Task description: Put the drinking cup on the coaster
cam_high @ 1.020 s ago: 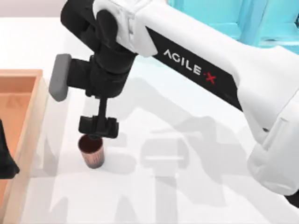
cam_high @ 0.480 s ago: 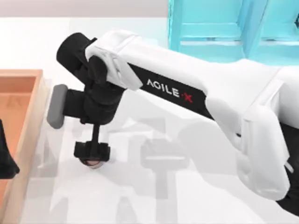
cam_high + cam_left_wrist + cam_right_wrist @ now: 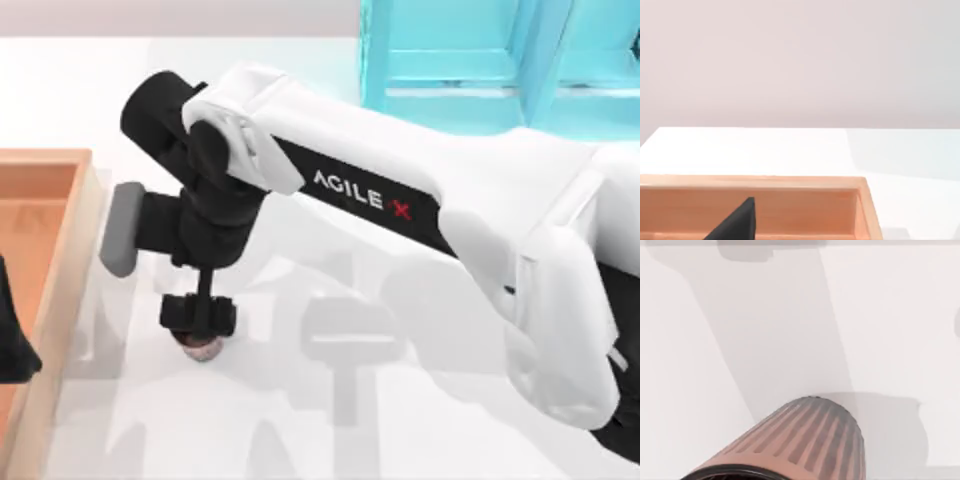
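The drinking cup, a small reddish-brown ribbed tumbler, stands on the white table left of centre. Its ribbed side looms close in the right wrist view. My right gripper is lowered straight over it and covers most of it from above. The coaster is a shallow wooden tray with a raised rim at the table's left edge, a short way left of the cup. Its rim also shows in the left wrist view. My left gripper stays parked over the tray at the far left.
A turquoise frame stands at the back right beyond the table. My right arm stretches across the table from the right. Bare white tabletop lies between the cup and the tray's rim.
My right gripper came down over the cup, hiding most of it, and the arm swung lower across the table. In the last half second the arm barely moved. The cup stays put.
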`<action>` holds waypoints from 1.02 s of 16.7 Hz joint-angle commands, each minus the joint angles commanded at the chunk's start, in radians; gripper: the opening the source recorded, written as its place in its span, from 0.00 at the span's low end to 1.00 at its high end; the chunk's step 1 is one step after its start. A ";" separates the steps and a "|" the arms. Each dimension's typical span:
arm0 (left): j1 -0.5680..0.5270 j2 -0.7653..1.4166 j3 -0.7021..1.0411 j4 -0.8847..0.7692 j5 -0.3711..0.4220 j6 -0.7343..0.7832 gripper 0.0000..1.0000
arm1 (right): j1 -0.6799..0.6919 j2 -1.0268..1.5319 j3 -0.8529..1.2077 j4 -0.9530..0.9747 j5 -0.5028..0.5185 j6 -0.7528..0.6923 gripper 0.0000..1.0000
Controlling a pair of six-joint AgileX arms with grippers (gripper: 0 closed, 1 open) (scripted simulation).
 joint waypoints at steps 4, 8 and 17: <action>0.000 0.000 0.000 0.000 0.000 0.000 1.00 | 0.000 0.000 0.000 0.000 0.000 0.000 0.32; 0.000 0.000 0.000 0.000 0.000 0.000 1.00 | 0.000 0.000 0.000 0.000 0.000 0.000 0.02; 0.000 0.000 0.000 0.000 0.000 0.000 1.00 | -0.004 -0.006 -0.006 -0.001 -0.001 0.002 0.00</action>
